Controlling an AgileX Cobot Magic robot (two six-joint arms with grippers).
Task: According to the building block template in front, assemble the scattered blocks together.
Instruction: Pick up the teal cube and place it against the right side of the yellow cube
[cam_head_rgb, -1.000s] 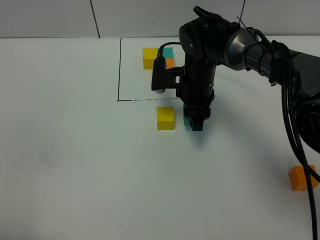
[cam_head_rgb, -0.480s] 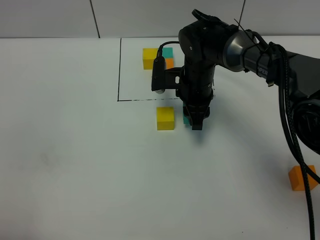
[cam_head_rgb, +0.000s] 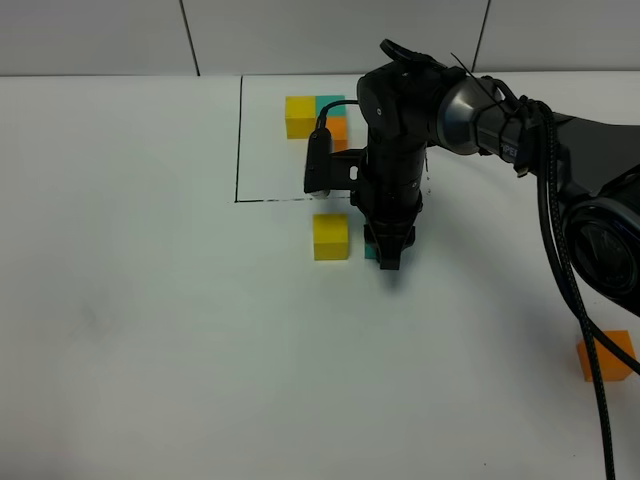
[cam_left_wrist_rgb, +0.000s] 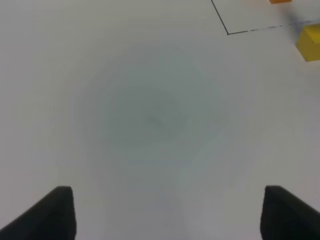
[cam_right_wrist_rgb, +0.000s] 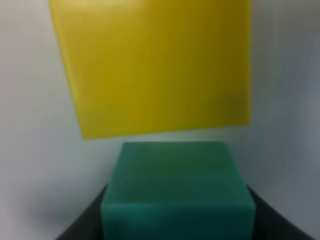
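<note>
Left wrist view has my left gripper (cam_left_wrist_rgb: 172, 215) spread wide over the table (cam_left_wrist_rgb: 150, 120), holding nothing. Moving right, the template (cam_head_rgb: 317, 114) sits inside its black border, with the loose yellow cube (cam_head_rgb: 331, 236) just outside it. My right gripper (cam_head_rgb: 388, 258) is closed on the teal cube (cam_right_wrist_rgb: 176, 187), just beside the yellow 1. It looks light, rigid and smooth, best pinched on 2 opposite flat faces. From above, my arm hides most of it. The orange cube (cam_head_rgb: 606, 357) lies well apart, far right

Right arm (cam_head_rgb: 500, 120) stretched in from the right side, wrist turned straight down, right gripper (cam_head_rgb: 388, 256) closed on the teal-green cube (cam_right_wrist_rgb: 176, 190), left gripper (cam_left_wrist_rgb: 165, 215) wide apart, holding nothing
</note>
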